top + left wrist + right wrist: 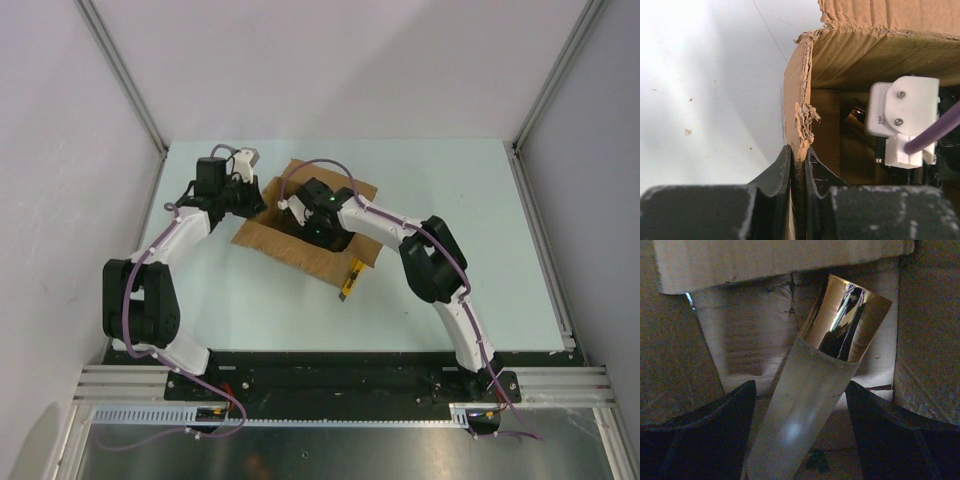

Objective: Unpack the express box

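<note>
- Located express box (282, 246) toward the back middle of the surface (480, 260), set at a slant to its edges, top open.
- Observed left arm (180, 232) reaching to the box's left wall. Left jaws clamped on the torn top edge of that wall, cardboard pinched between the two black fingers (780, 172), one outside the box and one inside.
- Noted ragged, peeling corrugation just above the pinch.
- Observed right arm (435, 262) bent over the box from the right, wrist dipped into the opening. Right jaws apart inside the box.
- Found a frosted bottle (800, 420) with a shiny gold cap (845, 320) leaning between the right fingers (710, 435), cap tilted up and to the right in the right wrist view. Narrow gap visible on the left finger's side; contact on the other side not resolvable.
- Saw cardboard walls and a folded flap behind the bottle.
- Seen from the left wrist: white camera housing (905, 107) with a purple cable (935, 132) over the box interior.
- Recorded yellow-and-black utility knife (350, 281) lying on the surface just beside the box's near right edge.
</note>
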`<state>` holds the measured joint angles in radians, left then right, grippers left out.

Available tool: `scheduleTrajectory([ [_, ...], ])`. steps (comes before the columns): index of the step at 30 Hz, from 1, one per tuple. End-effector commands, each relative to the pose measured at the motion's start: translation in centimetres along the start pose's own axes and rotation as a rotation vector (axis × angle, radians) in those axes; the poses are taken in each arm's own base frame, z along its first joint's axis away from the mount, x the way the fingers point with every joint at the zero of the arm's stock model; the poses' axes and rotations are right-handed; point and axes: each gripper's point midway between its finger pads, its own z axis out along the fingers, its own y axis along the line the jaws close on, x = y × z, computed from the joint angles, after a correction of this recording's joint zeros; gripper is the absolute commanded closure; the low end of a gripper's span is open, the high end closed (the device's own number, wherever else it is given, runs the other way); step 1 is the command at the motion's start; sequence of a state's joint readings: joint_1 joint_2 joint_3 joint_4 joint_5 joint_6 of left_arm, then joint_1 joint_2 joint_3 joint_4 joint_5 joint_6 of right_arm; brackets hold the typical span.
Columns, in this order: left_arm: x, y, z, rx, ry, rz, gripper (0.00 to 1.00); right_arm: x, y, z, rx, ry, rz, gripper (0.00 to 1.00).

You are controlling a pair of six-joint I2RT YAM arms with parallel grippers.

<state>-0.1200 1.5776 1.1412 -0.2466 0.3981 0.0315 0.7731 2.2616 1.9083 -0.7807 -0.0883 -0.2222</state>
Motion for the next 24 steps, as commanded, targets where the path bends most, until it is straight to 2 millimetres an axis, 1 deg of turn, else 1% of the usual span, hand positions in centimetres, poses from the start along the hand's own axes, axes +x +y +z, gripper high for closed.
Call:
scheduleTrajectory([
  [1,-1.7,-0.7,-0.1,0.055,-0.039,0.003,0.85,-0.6,-1.6,0.4,0.081,-0.047,0.007,0.25],
  [2,-1.7,-0.7,-0.1,0.055,-0.039,0.002,0.84,0.1,-1.4,0.8,0.077,-0.036,0.006,0.29],
  [4,-1.6,-0.7,-0.1,0.055,-0.036,-0.003,0.84,-0.2,-1.4,0.9,0.077,-0.06,0.001,0.37],
  [5,-1.7,-0.7,0.0,0.055,-0.036,-0.004,0.84,0.1,-1.2,1.0,0.074,-0.056,0.002,0.44],
  [6,-1.7,-0.8,-0.1,0.056,-0.037,-0.004,0.83,0.1,-1.3,1.0,0.072,-0.061,0.003,0.48],
  [10,-1.7,-0.7,-0.1,0.05,-0.037,-0.007,0.83,0.2,-1.2,1.2,0.071,-0.075,-0.004,0.62],
  [12,-1.5,-0.6,-0.1,0.047,-0.034,-0.011,0.82,0.1,-1.1,0.9,0.071,-0.086,-0.009,0.73],
  [13,-1.7,-0.6,-0.2,0.046,-0.04,-0.006,0.82,-0.1,-1.1,0.7,0.072,-0.092,-0.007,0.8],
  [14,-1.8,-0.7,-0.2,0.046,-0.041,-0.006,0.82,-0.3,-1.1,0.5,0.073,-0.102,-0.009,0.92],
  [16,-1.8,-0.7,-0.3,0.044,-0.042,-0.006,0.81,-1.3,-1.1,-0.6,0.074,-0.149,-0.008,1.0],
  [17,-1.8,-0.6,-0.3,0.04,-0.042,-0.007,0.82,-1.9,-1.1,-1.2,0.075,-0.172,-0.005,1.0],
  [18,-1.9,-0.6,-0.3,0.039,-0.045,-0.005,0.81,-2.8,-1.1,-2.1,0.079,-0.212,0.0,1.0],
  [21,-1.8,-0.6,-0.3,0.038,-0.043,-0.006,0.82,-4.2,-1.3,-3.5,0.095,-0.268,0.045,1.0],
  [22,-1.8,-0.6,-0.4,0.035,-0.043,-0.006,0.82,-5.0,-1.3,-4.4,0.096,-0.298,0.065,1.0],
  [24,-1.8,-0.7,-0.4,0.034,-0.044,-0.006,0.82,-6.0,-1.3,-5.5,0.098,-0.34,0.082,1.0],
])
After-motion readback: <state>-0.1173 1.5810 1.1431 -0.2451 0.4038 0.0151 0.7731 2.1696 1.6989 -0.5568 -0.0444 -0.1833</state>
